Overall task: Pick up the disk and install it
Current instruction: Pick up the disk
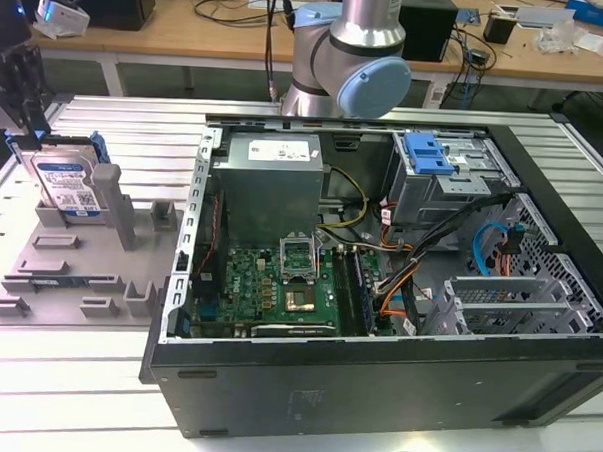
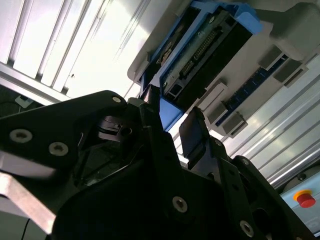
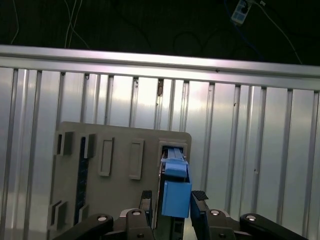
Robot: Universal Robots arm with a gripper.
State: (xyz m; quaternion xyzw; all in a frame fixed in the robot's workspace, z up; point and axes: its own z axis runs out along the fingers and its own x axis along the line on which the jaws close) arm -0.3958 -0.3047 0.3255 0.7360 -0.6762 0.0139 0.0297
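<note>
While the disk [image 3: 176, 196] stands in its grey holder [image 3: 115, 150] (upright), fingers [image 3: 198, 200] straddle it, apart.

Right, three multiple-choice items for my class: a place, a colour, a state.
1. The silver rectangular disk stands: A in the grey plastic holder beside the black metal computer case; B inside that case; C on the floor.
2. Its plastic bracket is: A red; B blue; C green.
3. The black claw is: A shut on nothing; B lifting the disk; C open, straddling the bracket.
Key: 1 A, upright there in the exterior view. 2 B, in both wrist views. 3 C, its fingers sit apart, either side.
</note>
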